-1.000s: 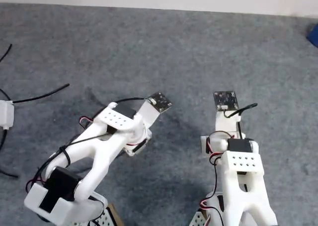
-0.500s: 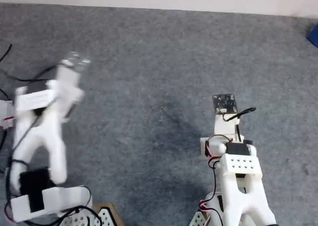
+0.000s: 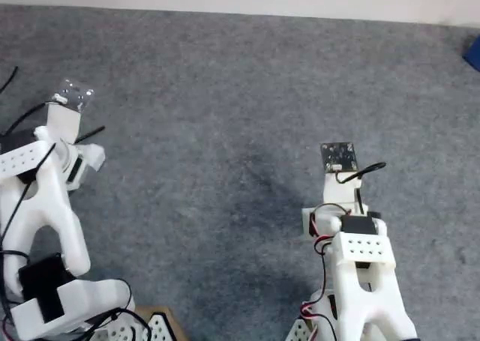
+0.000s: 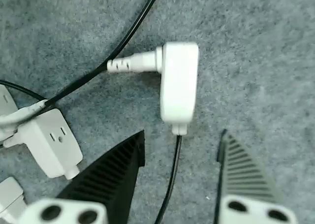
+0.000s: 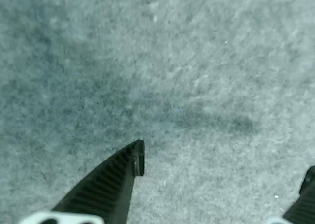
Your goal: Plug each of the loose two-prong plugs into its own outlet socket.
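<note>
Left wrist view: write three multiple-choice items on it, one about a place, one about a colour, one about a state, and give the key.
1. Where is the white plug?
A. Flat on the grey carpet, just ahead of the left gripper.
B. Lifted off the floor in a grip.
C. Seated in a wall panel.

2. What colour is the cable that runs from the plug back toward the gripper?
A. Red.
B. Black.
C. Yellow.

3. How does the left gripper stand?
A. Shut on the plug.
B. Shut on nothing.
C. Open.

Key: 1 A, the plug rests on the carpet beyond both tips. 2 B, the cable is dark against the grey. 3 C, a wide gap with carpet showing separates the fingers.
</note>
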